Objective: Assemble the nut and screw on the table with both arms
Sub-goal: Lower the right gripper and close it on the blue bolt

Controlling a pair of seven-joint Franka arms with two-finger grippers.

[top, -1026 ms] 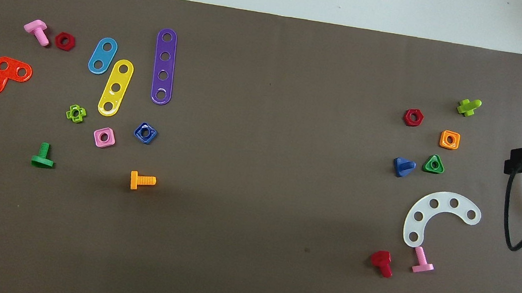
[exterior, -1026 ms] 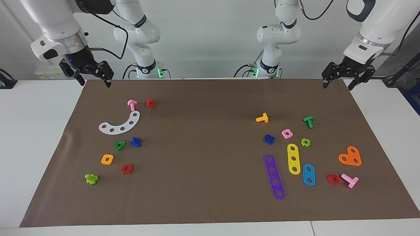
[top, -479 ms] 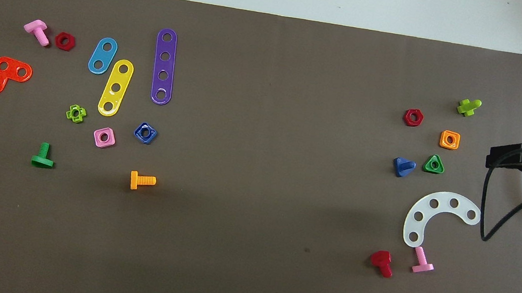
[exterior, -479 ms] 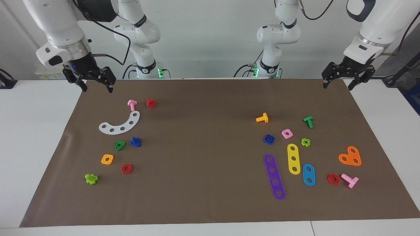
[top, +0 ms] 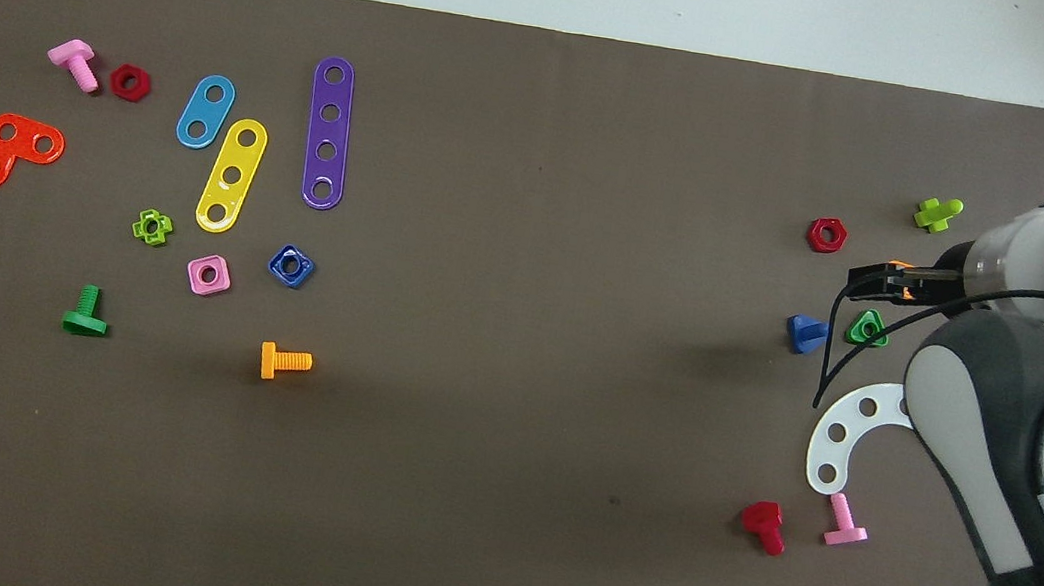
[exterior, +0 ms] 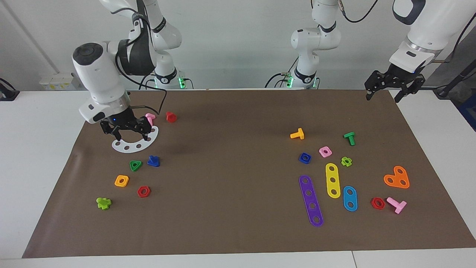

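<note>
Right arm's reach for the screw
Right gripper point(exterior: 127, 131), fingers spread, hung near the orange nut; screw point(exterior: 153, 161) beside the green nut point(exterior: 135, 165); it needed lowering; left gripper point(exterior: 385, 89) waited, spread

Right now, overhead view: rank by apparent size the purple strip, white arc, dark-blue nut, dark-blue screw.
1. Purple strip.
2. White arc, partly hidden by the right arm, so unsure against the strip.
3. Dark-blue nut and dark-blue screw: look alike.

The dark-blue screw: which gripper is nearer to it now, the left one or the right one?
The right. The right gripper hangs near the orange nut, beside the screw. The left gripper waits over the mat's corner at the left arm's end of the table.
</note>
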